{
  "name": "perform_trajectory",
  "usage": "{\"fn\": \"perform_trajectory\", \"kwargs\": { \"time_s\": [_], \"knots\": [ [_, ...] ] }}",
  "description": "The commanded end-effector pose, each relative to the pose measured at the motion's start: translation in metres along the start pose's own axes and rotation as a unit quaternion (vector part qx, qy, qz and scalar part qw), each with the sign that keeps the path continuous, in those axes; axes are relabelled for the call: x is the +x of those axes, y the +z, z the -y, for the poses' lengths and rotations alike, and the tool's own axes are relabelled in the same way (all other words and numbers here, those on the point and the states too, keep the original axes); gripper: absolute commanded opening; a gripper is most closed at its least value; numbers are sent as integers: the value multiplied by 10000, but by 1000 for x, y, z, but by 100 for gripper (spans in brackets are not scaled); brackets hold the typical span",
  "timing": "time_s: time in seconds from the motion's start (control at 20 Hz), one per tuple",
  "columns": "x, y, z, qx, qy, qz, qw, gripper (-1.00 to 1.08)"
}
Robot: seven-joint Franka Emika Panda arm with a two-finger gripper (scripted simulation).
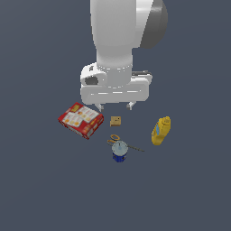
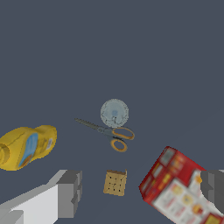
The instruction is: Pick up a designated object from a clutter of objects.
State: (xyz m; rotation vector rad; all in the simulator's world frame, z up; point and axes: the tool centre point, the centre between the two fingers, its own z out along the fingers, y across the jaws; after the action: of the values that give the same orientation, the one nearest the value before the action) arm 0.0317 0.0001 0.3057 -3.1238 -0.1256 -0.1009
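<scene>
The designated object, a small dark-blue can (image 1: 119, 152) with a pale silver round top (image 2: 114, 113), stands upright at the near side of the clutter of objects. Thin scissors with orange handles (image 1: 121, 141) (image 2: 108, 133) lie right beside it. My gripper (image 1: 115, 107) hangs open above the floor, farther back than the can, over the small tan block (image 1: 116, 121) (image 2: 115, 182). Nothing sits between its grey fingers (image 2: 70, 192), which are spread wide apart.
A flat red box with white-orange panels (image 1: 80, 120) (image 2: 181, 189) lies on the exterior view's left of the block. A yellow bottle (image 1: 161, 131) (image 2: 26, 146) lies on the exterior view's right. All rest on the plain dark grey floor (image 1: 189, 189).
</scene>
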Motion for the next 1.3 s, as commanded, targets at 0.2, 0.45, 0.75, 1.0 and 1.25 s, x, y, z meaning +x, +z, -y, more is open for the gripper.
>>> {"fn": "perform_trajectory", "kwargs": {
  "time_s": [0.2,0.45,0.75,1.0,1.25],
  "knots": [
    [20,50,2,-38,-658,103,9978,100],
    [34,101,6,-40,-1293,198,9914,100],
    [42,149,10,-14,-1858,277,9822,100],
    [45,174,13,8,-2141,314,9763,100],
    [45,185,14,19,-2257,329,9736,100]
  ]
}}
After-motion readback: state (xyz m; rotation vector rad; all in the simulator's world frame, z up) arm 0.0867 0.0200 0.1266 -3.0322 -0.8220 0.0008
